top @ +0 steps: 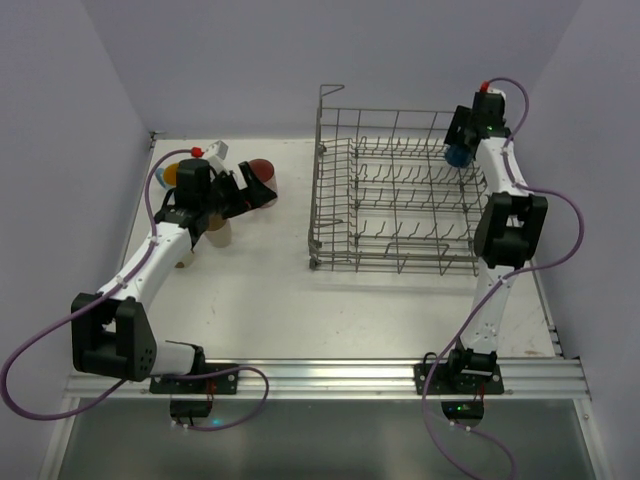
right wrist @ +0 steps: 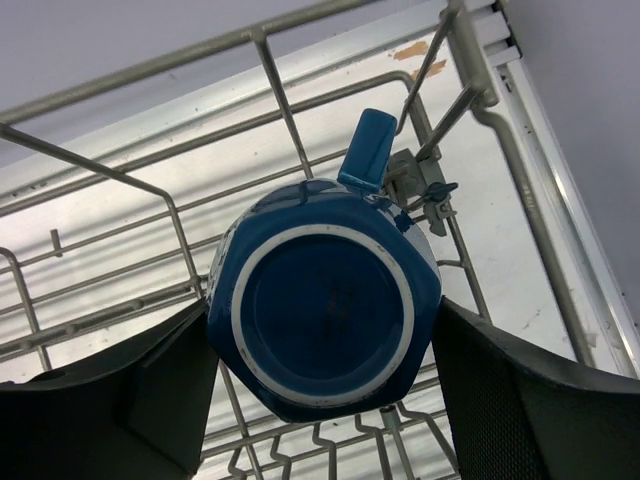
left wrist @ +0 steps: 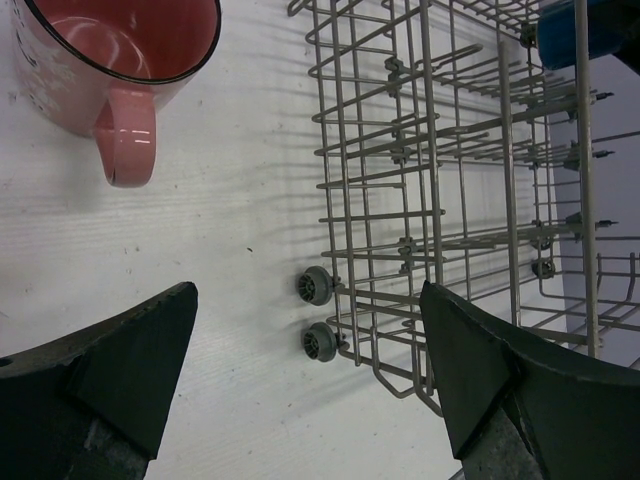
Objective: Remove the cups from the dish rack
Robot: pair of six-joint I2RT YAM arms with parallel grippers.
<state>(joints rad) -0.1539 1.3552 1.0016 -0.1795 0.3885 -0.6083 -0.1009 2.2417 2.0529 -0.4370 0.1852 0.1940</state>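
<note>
The grey wire dish rack stands right of centre on the white table. At its far right corner my right gripper is shut on a dark blue mug. In the right wrist view that dark blue mug shows its white-ringed base, handle pointing away, a finger pressed on each side, with rack wires behind it. My left gripper is open and holds nothing, beside a pink-red mug standing upright on the table. The left wrist view shows the pink-red mug and the rack.
A light blue mug with an orange inside and beige cups stand behind and under the left arm at the table's far left. The rack's small wheels rest on the tabletop. Walls close off the back and both sides.
</note>
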